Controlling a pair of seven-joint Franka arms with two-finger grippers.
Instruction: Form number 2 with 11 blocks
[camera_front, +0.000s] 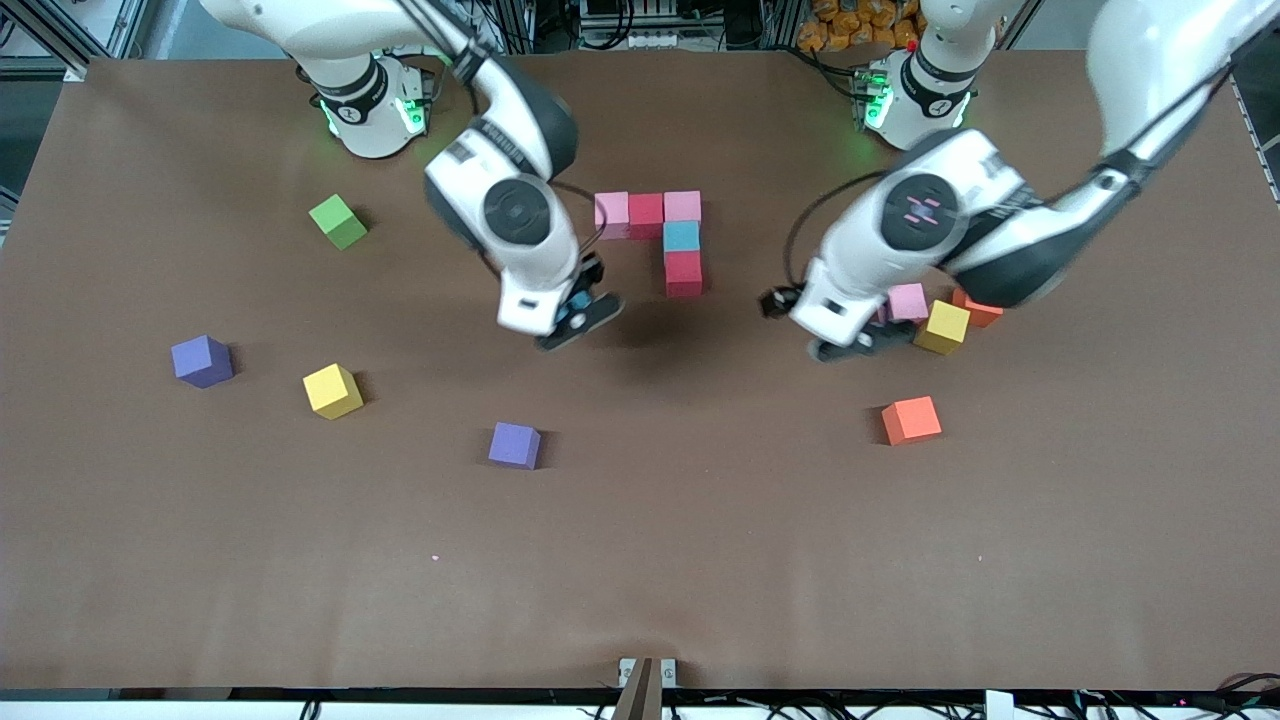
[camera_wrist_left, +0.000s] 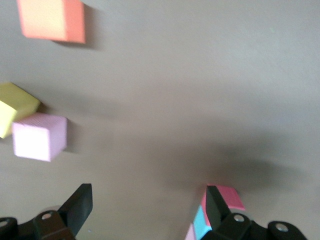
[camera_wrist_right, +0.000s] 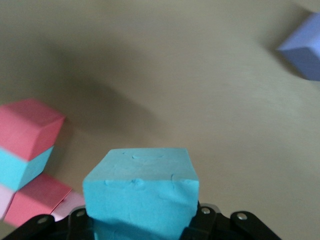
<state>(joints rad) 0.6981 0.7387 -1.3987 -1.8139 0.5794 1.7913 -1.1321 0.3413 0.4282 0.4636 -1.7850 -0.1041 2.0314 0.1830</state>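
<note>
1. I see my right pincer (camera_front: 583, 318) clamped on a light blue block (camera_wrist_right: 141, 192), up in the air over bare desk (camera_front: 640, 560) just beside the started digit, on the side toward the right arm's end.
2. My left pincer (camera_front: 855, 343) hangs with its fingers spread wide and nothing between them, over the desk right by a cluster of loose blocks toward the left arm's end.
3. The number 2 (camera_front: 660, 238) has five blocks down so far: a top row of pink (camera_front: 611, 211), red (camera_front: 646, 211) and pink (camera_front: 683, 206), then a light blue cube (camera_front: 681, 237) under the last pink one, then a red cube (camera_front: 684, 273) nearest the front camera. All five touch their neighbours.
4. In that cluster, a pink block (camera_front: 908, 301) sits just beside a yellow block (camera_front: 944, 326), with an orange one (camera_front: 978, 310) partly hidden by the left arm.
5. Another orange block (camera_front: 911, 419) lies alone, nearer the front camera than the cluster.
6. Toward the right arm's end I count a purple block (camera_front: 202, 360), a second yellow block (camera_front: 332, 390) near it, and another purple block (camera_front: 515, 444) closer to the middle, all well apart.
7. A lime-green cube (camera_front: 338, 221) sits apart, farther from the front camera than those three.
</note>
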